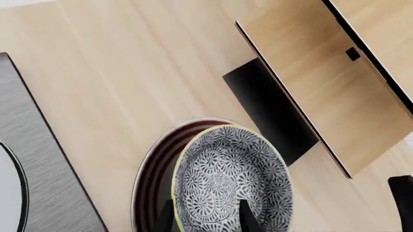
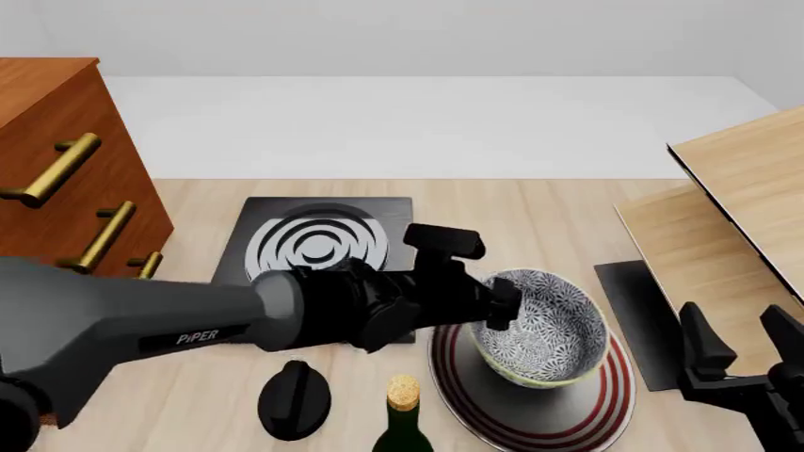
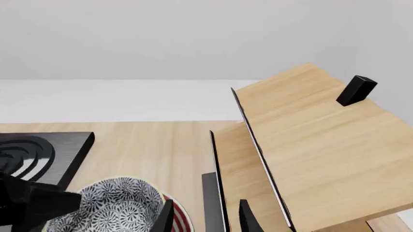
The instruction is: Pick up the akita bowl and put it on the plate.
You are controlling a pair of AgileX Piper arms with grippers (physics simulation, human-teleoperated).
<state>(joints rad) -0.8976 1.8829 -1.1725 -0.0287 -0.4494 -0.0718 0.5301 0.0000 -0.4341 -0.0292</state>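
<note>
Akita bowl [image 2: 547, 328], patterned in black and white with a pale yellowish rim, is seen over the plate [image 2: 590, 410], whose red rings show around and below it in the front view. The bowl's near-left rim is between the open fingers of the left gripper [image 2: 503, 306], one finger inside the wall and one outside, as the left wrist view confirms, where the two dark fingertips [image 1: 248, 217] straddle the patterned wall and the plate's rim is seen beside it. The left arm [image 2: 151, 325], marked PIPER, is stretched in from the left across the table [image 2: 553, 212]. The right gripper [image 2: 741, 344] is held near the table's right edge, well apart from the bowl, with its fingers spread and nothing between them. Left of the bowl a black stove slab [image 2: 320, 245] with grey-white rings is laid flat. A black knob [image 2: 293, 395] and the corked neck of a green bottle [image 2: 402, 410] are seen at the near edge, left of the plate. A wooden drawer unit [image 2: 63, 179] with brass handles stands at the far left, and a pale wooden cabinet [image 2: 741, 198] stands at the right.
</note>
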